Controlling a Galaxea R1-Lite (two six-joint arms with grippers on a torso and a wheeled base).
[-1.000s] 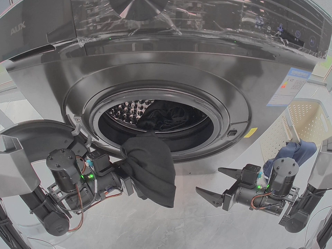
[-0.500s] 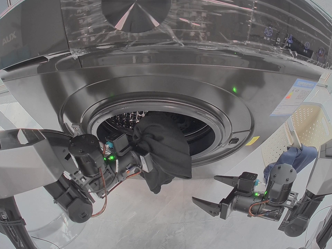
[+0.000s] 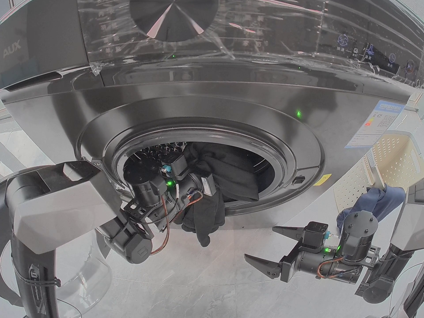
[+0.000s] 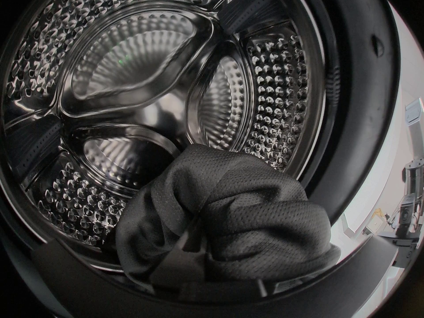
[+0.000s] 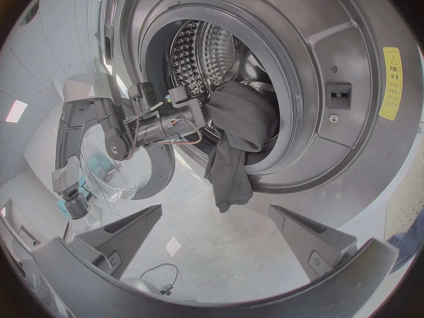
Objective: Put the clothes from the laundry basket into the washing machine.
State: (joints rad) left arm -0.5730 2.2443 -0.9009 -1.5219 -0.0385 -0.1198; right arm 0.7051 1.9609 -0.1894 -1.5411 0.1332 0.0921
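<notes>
Black garment (image 3: 229, 173) half inside the washing machine (image 3: 212, 93), pinched by the left gripper (image 3: 215, 181) at the round opening.

Head view: the cloth is bunched over the opening's lower rim, with 1 loose end hanging outside. A moment ago the whole bundle hung lower, in front of the rim; the left arm has since pushed it in. The right gripper (image 3: 261, 244) hovers near right, fingers (image 3: 258, 261) spread. Behind it, a blue garment (image 3: 371, 202) lies in the cream perforated laundry basket (image 3: 393, 155). Left wrist view: the crumpled fine-mesh fabric sits at the near lip of the dimpled steel drum (image 4: 132, 67). Right wrist view: the tail dangles above the grey tiled floor (image 5: 212, 252).
</notes>
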